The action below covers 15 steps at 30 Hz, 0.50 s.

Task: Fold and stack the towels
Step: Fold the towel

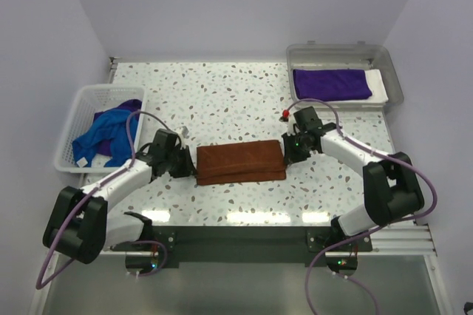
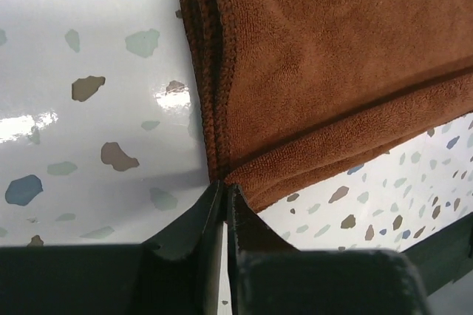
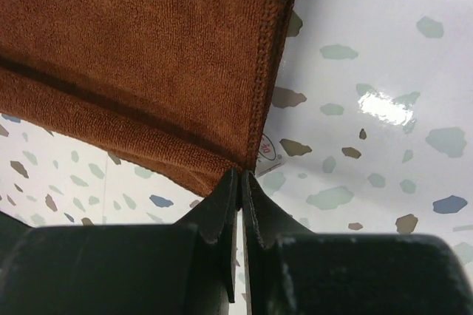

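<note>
A rust-brown towel [image 1: 240,162] lies folded into a long strip in the middle of the table. My left gripper [image 1: 192,167] is at its left end and my right gripper [image 1: 285,154] is at its right end. In the left wrist view the left gripper [image 2: 224,185] is pinched on the near corner of the towel [image 2: 332,71]. The right wrist view shows the right gripper [image 3: 241,174] shut on the other near corner of the towel [image 3: 133,56]. A folded purple towel [image 1: 330,83] lies in the grey tray [image 1: 392,82]. A blue towel [image 1: 100,134] and another purple towel [image 1: 129,106] are crumpled in the white basket [image 1: 85,100].
The basket stands at the table's left edge and the tray at the back right, lined with a white sheet [image 1: 378,82]. A small red object [image 1: 284,114] is part of the right arm. White walls close in three sides.
</note>
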Available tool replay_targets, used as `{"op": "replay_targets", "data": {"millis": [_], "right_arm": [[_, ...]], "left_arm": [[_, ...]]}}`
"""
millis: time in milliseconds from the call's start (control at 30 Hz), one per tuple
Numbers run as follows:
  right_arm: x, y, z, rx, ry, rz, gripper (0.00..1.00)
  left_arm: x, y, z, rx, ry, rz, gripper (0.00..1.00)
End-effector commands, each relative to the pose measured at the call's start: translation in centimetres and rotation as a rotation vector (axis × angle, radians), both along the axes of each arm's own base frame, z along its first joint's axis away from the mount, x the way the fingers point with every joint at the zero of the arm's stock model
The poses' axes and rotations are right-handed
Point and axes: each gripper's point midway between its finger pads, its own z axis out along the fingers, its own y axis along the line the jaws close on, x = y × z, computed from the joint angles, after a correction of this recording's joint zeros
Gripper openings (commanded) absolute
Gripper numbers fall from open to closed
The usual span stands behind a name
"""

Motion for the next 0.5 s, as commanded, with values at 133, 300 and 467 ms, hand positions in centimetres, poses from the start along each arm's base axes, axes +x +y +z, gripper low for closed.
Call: {"op": "replay_targets", "data": {"millis": [133, 300, 467], "right_arm": [[-0.7, 1.2, 2.8, 0.03, -0.048, 0.022, 0.34], [-0.8, 2.4, 7.0, 0.063, -0.132, 0.035, 0.38], [0.6, 4.7, 9.5, 0.153, -0.204, 0.008, 0.37]], "left_arm": [[0.6, 0.2, 2.7, 0.014, -0.074, 0.044, 0.42], [0.9, 0.1, 7.2, 0.015, -0.156, 0.062, 0.7], [2.6, -2.9, 12.2, -0.08, -0.253, 0.044, 0.71]]}}
